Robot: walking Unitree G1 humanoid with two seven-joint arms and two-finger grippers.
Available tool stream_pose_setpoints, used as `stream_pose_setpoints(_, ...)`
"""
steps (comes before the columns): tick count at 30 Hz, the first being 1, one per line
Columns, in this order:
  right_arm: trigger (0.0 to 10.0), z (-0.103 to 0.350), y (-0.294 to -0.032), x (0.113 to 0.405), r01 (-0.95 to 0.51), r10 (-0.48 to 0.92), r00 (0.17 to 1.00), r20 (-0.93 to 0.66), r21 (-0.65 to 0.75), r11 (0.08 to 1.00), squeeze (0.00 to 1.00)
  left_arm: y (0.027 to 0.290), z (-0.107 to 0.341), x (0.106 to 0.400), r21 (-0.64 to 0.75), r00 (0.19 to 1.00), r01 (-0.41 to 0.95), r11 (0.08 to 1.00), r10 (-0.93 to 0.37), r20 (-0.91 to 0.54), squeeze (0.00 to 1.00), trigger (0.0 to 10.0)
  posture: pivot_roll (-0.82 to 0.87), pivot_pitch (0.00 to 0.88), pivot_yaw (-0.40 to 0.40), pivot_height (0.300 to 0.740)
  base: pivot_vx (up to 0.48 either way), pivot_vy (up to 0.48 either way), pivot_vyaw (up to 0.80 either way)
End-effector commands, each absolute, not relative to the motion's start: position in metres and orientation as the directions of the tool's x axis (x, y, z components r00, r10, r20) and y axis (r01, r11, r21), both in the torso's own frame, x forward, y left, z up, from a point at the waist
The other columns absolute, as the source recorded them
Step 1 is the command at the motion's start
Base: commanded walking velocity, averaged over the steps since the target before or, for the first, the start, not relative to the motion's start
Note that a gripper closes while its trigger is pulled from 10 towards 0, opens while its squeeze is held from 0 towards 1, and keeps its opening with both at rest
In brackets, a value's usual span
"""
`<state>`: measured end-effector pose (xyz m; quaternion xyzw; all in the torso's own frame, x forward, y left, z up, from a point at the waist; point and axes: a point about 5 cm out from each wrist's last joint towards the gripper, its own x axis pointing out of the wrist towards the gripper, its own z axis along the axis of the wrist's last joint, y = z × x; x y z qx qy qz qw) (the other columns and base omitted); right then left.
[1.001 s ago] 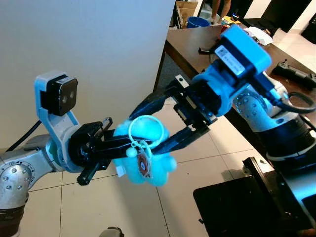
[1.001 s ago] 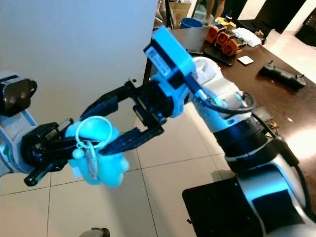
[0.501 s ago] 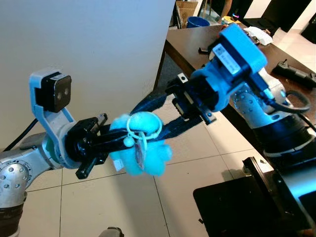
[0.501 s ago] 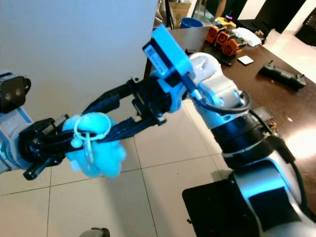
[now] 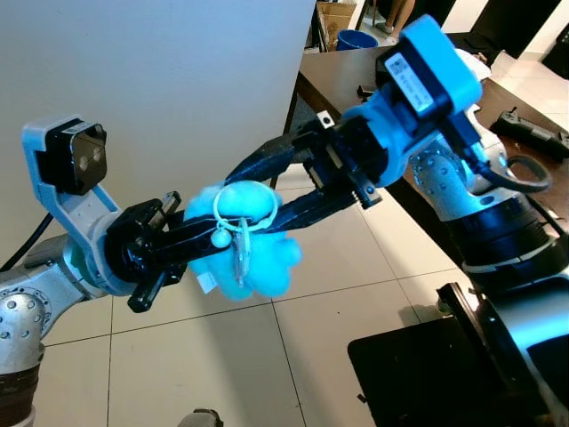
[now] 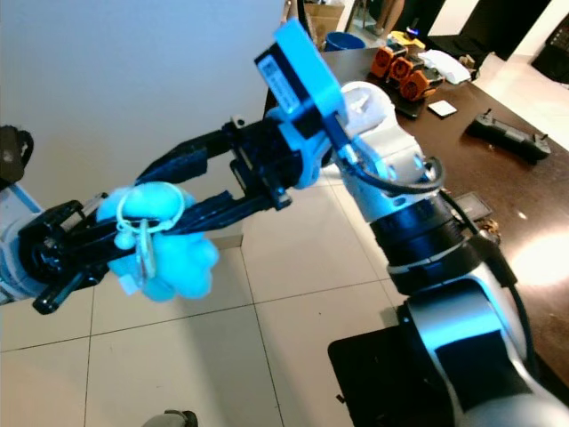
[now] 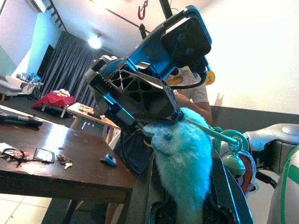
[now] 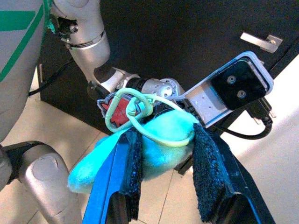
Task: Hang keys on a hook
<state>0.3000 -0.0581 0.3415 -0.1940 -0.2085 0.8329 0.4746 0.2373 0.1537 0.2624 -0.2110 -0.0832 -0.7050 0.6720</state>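
Between the two arms, above the tiled floor (image 5: 222, 356), the fluffy blue keychain (image 5: 253, 258) is clamped in the left gripper (image 5: 200, 233), while the right gripper (image 5: 244, 191) straddles its pale green loop (image 5: 244, 206), fingers spread and seemingly not yet gripping. Should the left gripper release early, the keychain could drop; a red hook is visible in the left wrist view.

A dark brown counter (image 6: 462, 151) runs along the upper right of the right eye view. On it near the top sit three orange gadgets (image 6: 400, 71) side by side, a small white square (image 6: 442, 108) just right of them, and a black controller (image 6: 511, 138) further right. A blue bucket (image 6: 342, 40) stands at top centre. Pale floor tiles (image 6: 293, 267) fill the lower middle, a white wall (image 6: 116, 80) the upper left.
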Motion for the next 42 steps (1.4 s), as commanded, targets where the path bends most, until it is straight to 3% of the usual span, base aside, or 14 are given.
stream_pose_setpoints(1,10.0,0.343,-0.059,0.305,-0.727,0.894,-0.428,-0.134,-0.536,-0.429,0.0,0.134,0.262,0.227,-0.147,-0.143,0.966,-0.213,-0.914,0.38,0.0,10.0,0.25,0.021,-0.071,0.74,0.0,0.0,0.0)
stream_pose_setpoints(6,10.0,0.343,-0.056,0.308,-0.74,0.909,-0.396,-0.131,-0.541,-0.401,0.03,0.134,0.262,0.227,-0.147,-0.143,0.966,-0.213,-0.913,0.383,0.0,10.0,0.25,0.025,-0.07,0.74,0.0,0.0,0.0)
stream_pose_setpoints(7,10.0,0.343,-0.056,0.309,-0.744,0.91,-0.394,-0.132,-0.535,-0.4,1.0,0.134,0.262,0.226,-0.146,-0.143,0.966,-0.213,-0.912,0.384,0.0,10.0,0.25,0.026,-0.07,0.74,0.0,0.0,0.0)
stream_pose_setpoints(11,10.0,0.343,-0.054,0.31,-0.747,0.918,-0.375,-0.131,-0.543,-0.383,1.0,0.134,0.263,0.226,-0.146,-0.143,0.966,-0.213,-0.912,0.385,0.0,10.0,0.25,0.026,-0.07,0.74,0.0,0.0,0.0)
stream_pose_setpoints(12,10.0,0.343,-0.053,0.311,-0.745,0.921,-0.364,-0.135,-0.551,-0.376,0.19,0.134,0.262,0.226,-0.147,-0.143,0.966,-0.214,-0.911,0.387,0.0,10.0,0.25,0.025,-0.069,0.74,0.0,0.0,0.0)
stream_pose_setpoints(13,10.0,0.343,-0.052,0.311,-0.74,0.924,-0.357,-0.136,-0.562,-0.369,0.0,0.134,0.262,0.226,-0.148,-0.143,0.965,-0.215,-0.911,0.388,0.0,10.0,0.25,0.025,-0.069,0.74,0.0,0.0,0.0)
stream_pose_setpoints(26,10.0,0.354,-0.051,0.306,-0.697,0.926,-0.359,-0.116,-0.627,-0.349,0.0,0.132,0.261,0.225,-0.155,-0.148,0.962,-0.223,-0.909,0.39,0.0,10.0,0.25,0.016,-0.066,0.74,0.0,0.0,0.0)
stream_pose_setpoints(42,10.0,0.358,-0.054,0.298,-0.576,0.891,-0.387,-0.237,-0.692,-0.435,0.0,0.13,0.259,0.224,-0.165,-0.147,0.959,-0.229,-0.904,0.402,0.0,10.0,0.25,0.03,-0.069,0.74,0.0,0.0,0.0)
